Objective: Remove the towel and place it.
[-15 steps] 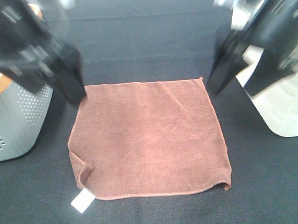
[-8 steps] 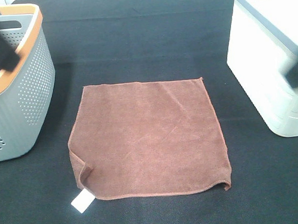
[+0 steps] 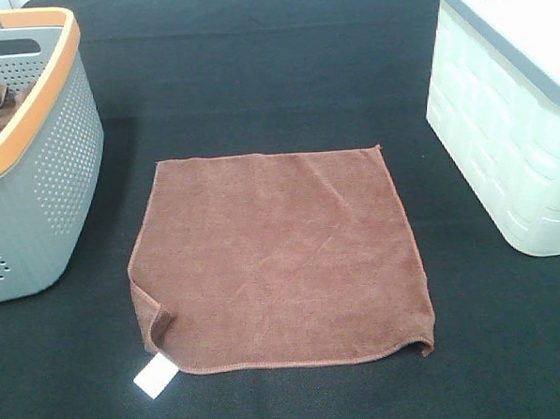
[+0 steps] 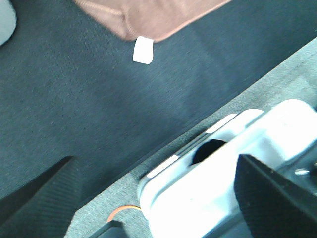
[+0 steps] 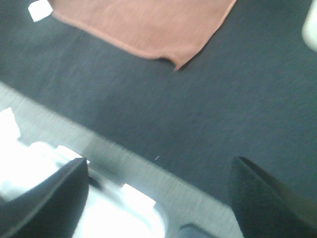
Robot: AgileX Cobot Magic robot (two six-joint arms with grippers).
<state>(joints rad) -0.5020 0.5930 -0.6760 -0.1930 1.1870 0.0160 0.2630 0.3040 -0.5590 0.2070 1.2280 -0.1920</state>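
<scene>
Here, square reddish-brown microfibre towel [image 3: 278, 259] lies flat: soft, light, limp; I pinch no corners. My left gripper [image 4: 153, 198] and right gripper [image 5: 158, 198] gape, empty.

Both arms, blurred over the towel's [image 3: 278, 261] far corners a second ago, are gone from the overhead view. Grey basket [image 3: 35, 166] and white bin [image 3: 506, 132] are now uncovered. Both pincers are seen wide open, well clear of the cloth.
</scene>
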